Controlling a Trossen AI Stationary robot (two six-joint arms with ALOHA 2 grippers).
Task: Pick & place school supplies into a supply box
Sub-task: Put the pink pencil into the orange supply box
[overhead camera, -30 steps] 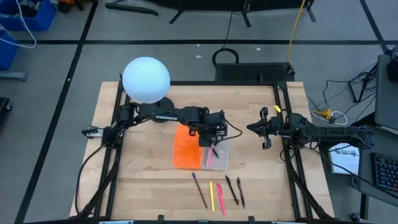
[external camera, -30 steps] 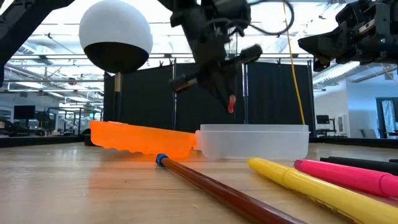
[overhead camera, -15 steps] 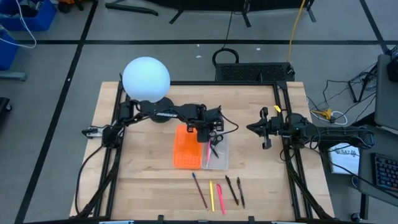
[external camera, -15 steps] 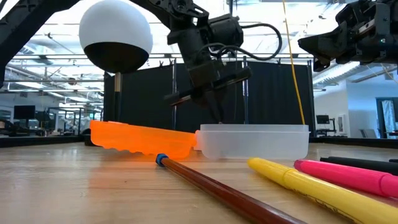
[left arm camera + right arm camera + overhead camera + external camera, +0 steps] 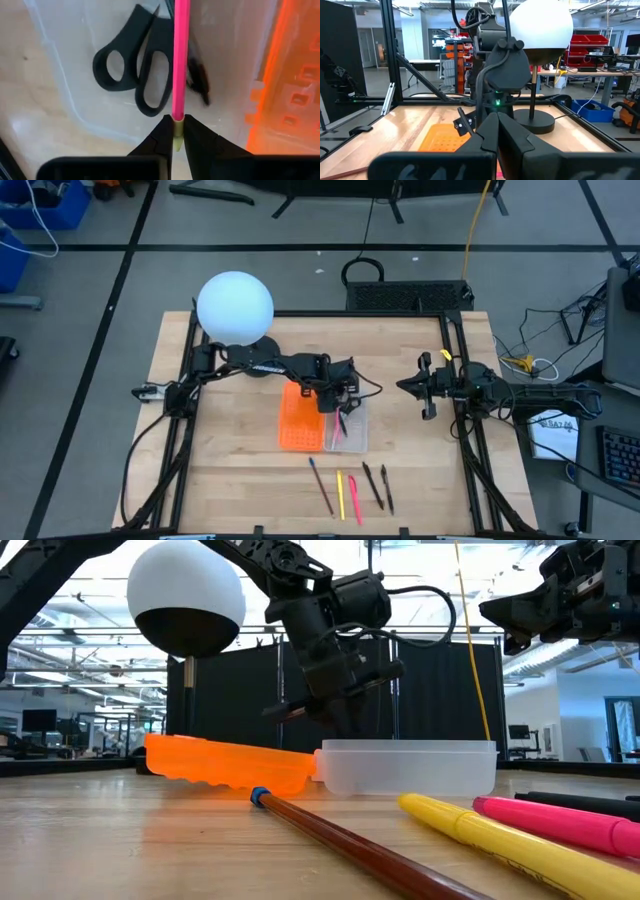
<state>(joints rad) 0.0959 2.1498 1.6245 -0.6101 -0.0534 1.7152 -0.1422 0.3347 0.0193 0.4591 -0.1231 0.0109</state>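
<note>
My left gripper (image 5: 176, 134) is shut on a pink pen (image 5: 180, 60) over the clear plastic box (image 5: 349, 432). The box is joined to the orange gridded lid (image 5: 300, 418). Black-handled scissors (image 5: 135, 75) and a dark pen (image 5: 198, 82) lie in the box. In the low view the gripper (image 5: 340, 715) stands just above the box's wall (image 5: 410, 768). Several pens lie on the table near its front edge: brown (image 5: 322, 486), yellow (image 5: 340, 494), pink (image 5: 354, 499) and two dark ones (image 5: 379, 487). My right gripper (image 5: 424, 390) is shut and empty above the table's right side. My left gripper pinches the pink pen at its pale yellowish end (image 5: 176, 129) between its two fingertips. The pen runs straight on from the fingers. The fingers slant down from above the box's far end. The pen's far part reaches into the box beside the scissors; whether it touches the floor cannot be told.
A white globe lamp (image 5: 234, 308) on a black base stands at the table's far left, close behind my left arm. Bare wood shows left of the orange lid and between the box and the loose pens.
My left gripper has gone down toward the clear box with the pink pen and shifted a little toward the table's left. The pen's free end, above the box's rim a second ago, now lies inside the box.
</note>
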